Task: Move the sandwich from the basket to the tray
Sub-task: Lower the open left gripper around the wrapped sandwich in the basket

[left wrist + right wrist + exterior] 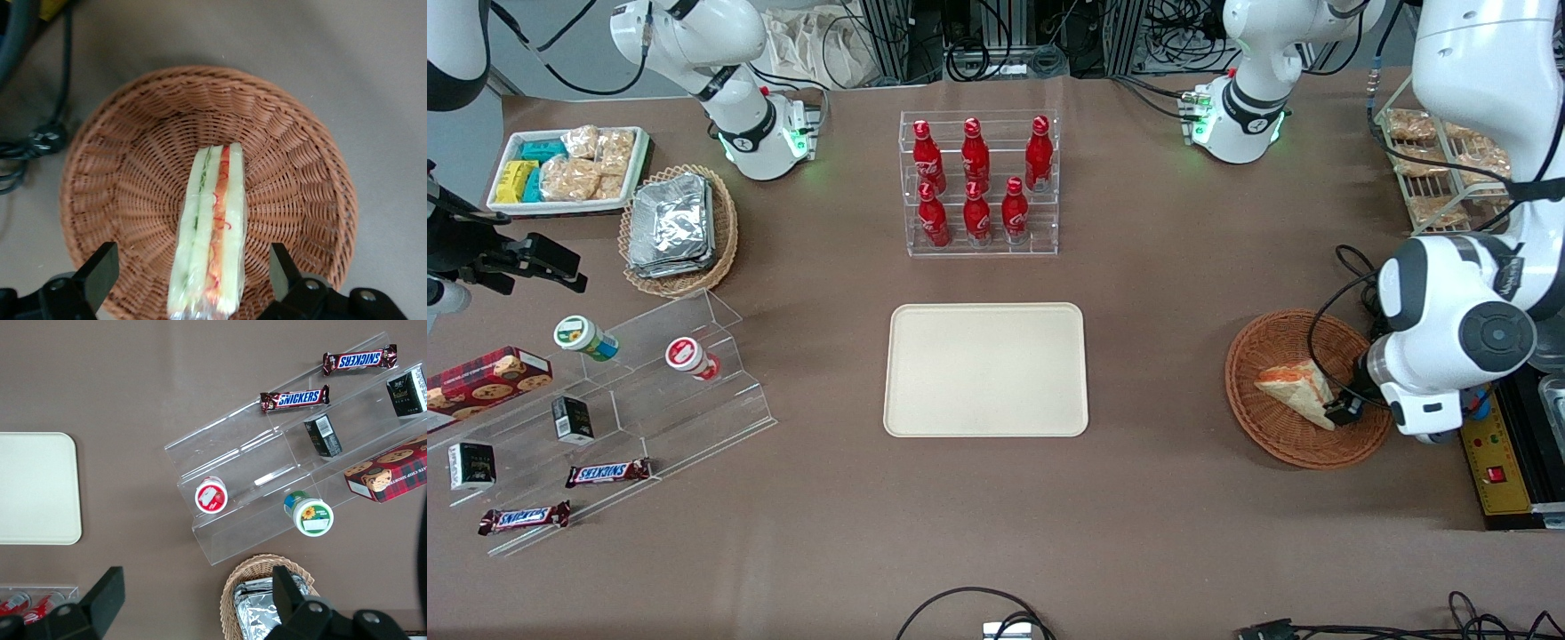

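- As the front view shows it, the sandwich (1296,388) lies inside the basket (1263,427) toward the working arm's end of the table, and the gripper (1344,410) is still well above the basket, just beside the wedge's wide end. The tray (986,370) stands well apart, in the middle of the table, with nothing on it.
- In the left wrist view, the sandwich (211,230) stands on its edge in the basket (133,173), so the green and orange-red filling layers face up. The gripper (189,275) has its jaws spread wide, 1 finger (100,272) on each side of the wedge, neither touching it. A clear wrap seems to cover the bread.
- The right wrist view shows only part of the tray (37,487); the sandwich is not in it.
- Judged from this, the sandwich is light and soft, and the wrap may be slippery. The best hold looks to be across the 2 flat bread faces, near the thick end, with a gentle squeeze so the filling does not press out.
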Motion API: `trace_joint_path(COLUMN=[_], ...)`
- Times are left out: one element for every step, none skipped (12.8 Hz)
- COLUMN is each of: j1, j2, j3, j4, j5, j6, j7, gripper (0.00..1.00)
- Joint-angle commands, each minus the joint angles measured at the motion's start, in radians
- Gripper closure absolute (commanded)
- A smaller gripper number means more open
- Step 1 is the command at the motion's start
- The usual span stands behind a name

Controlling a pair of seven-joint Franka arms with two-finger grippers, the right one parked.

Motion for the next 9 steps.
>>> trace_joint_path(j1=[-0.016, -0.018, -0.018, -0.022, -0.024, -0.024, -0.024, -0.024, -0.024], j2=[0.007, 0.013, 0.018, 0.024, 0.027, 0.027, 0.025, 0.024, 0.024], j3=[0.006, 0.006, 0.006, 0.006, 0.006, 0.006, 0.006, 0.006, 0.006], j4=[-0.029, -0.031, -0.031, -0.031, -0.034, -0.052, -0.073, -0.087, -0.089], j5=[-0.041, -0.043, -0.049, -0.069, -0.078, -0.078, -0.078, -0.078, -0.08], j6=[0.047, 0.055, 0.057, 0.06, 0.069, 0.081, 0.096, 0.107, 0.107], j7=[-0.03, -0.033, -0.036, -0.043, -0.043, -0.043, -0.043, -0.043, -0.047], gripper=[0.0, 0.0, 0.0, 0.0, 0.0, 0.0, 0.0, 0.0, 0.0])
